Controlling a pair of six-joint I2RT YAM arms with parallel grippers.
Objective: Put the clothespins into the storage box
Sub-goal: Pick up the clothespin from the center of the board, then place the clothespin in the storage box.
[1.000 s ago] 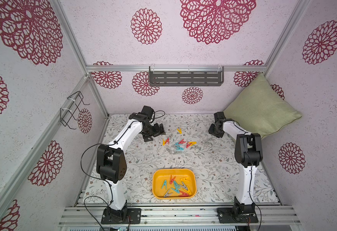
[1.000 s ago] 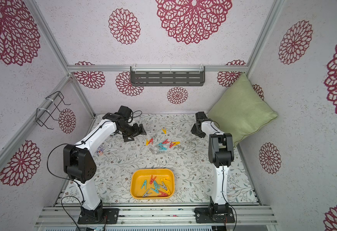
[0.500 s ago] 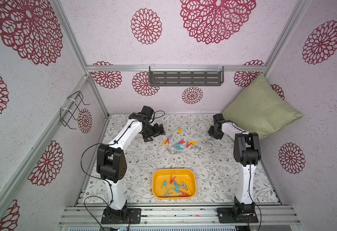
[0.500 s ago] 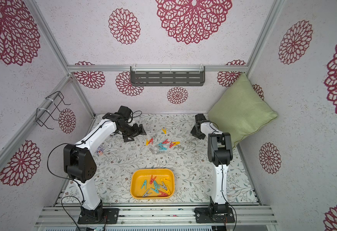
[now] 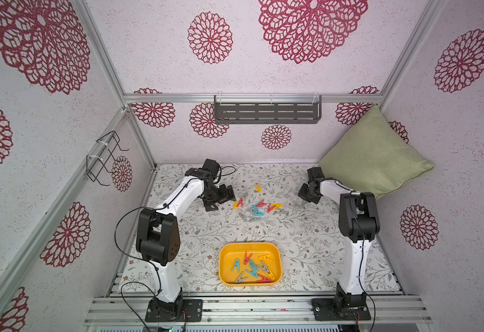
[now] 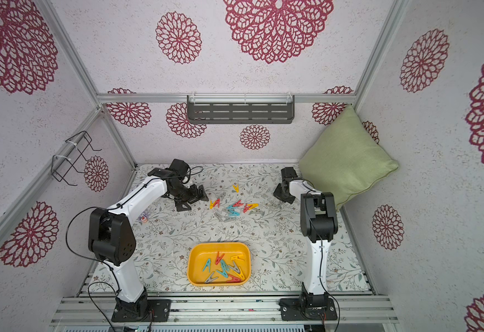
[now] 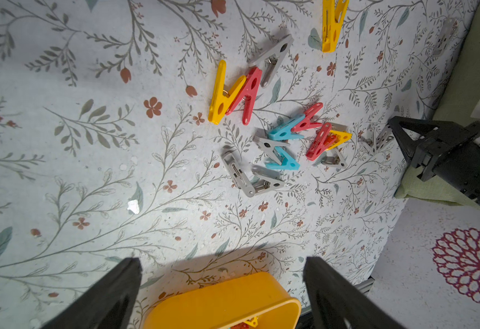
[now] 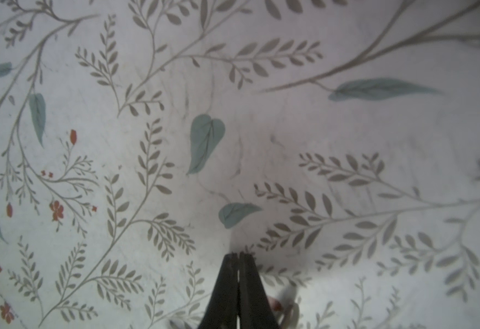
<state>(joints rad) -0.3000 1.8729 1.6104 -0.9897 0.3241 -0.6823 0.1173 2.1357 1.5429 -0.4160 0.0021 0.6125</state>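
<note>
Several loose clothespins [image 5: 259,208] [image 6: 235,208] [image 7: 284,136], red, yellow, teal and grey, lie in a cluster at mid-table. A lone yellow one [image 5: 257,188] lies just behind them. The yellow storage box [image 5: 222,264] [image 6: 190,264] [image 7: 219,299] stands near the front edge with several clothespins [image 5: 252,267] inside. My left gripper [image 5: 220,199] [image 6: 192,199] [image 7: 221,262] hangs open and empty just left of the cluster. My right gripper [image 5: 307,195] [image 6: 281,197] [image 8: 238,256] is shut low over the cloth, right of the cluster, with nothing between its fingers. A grey clothespin [image 7: 377,139] lies beside its tips.
A green cushion [image 5: 373,155] leans in the back right corner, right behind the right arm. A grey slotted shelf [image 5: 266,113] hangs on the back wall and a black wire rack [image 5: 104,158] on the left wall. A small toy [image 6: 144,218] lies beside the left arm.
The right gripper's jaws have closed from partly open to fully shut, with the wrist shifting slightly. The left arm has lowered slightly and the clothespins have not moved.
</note>
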